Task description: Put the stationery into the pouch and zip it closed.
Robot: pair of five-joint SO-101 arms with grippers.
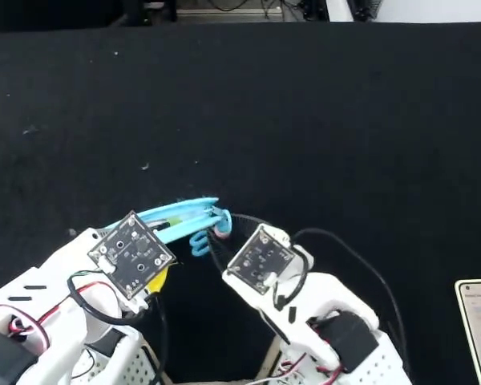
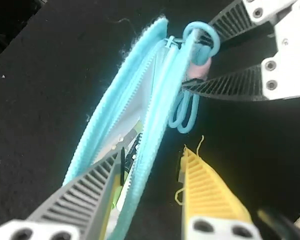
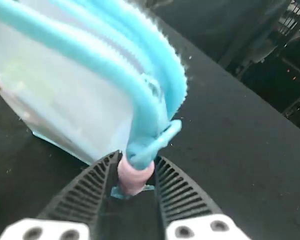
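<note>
Pouch: soft, light, translucent, with blue zip tapes. Judged limp, so best held at both ends. It hangs above the bench, its mouth gaping back from the pink pull tab. Right pincer is clamped on that tab. Left pincer, at the end opposite the tab, stands parted astride one tape. Contents there are yellowish-green and indistinct.

I can only glimpse blurred slivers of stationery inside the pouch, its near end hidden under my left arm.
</note>
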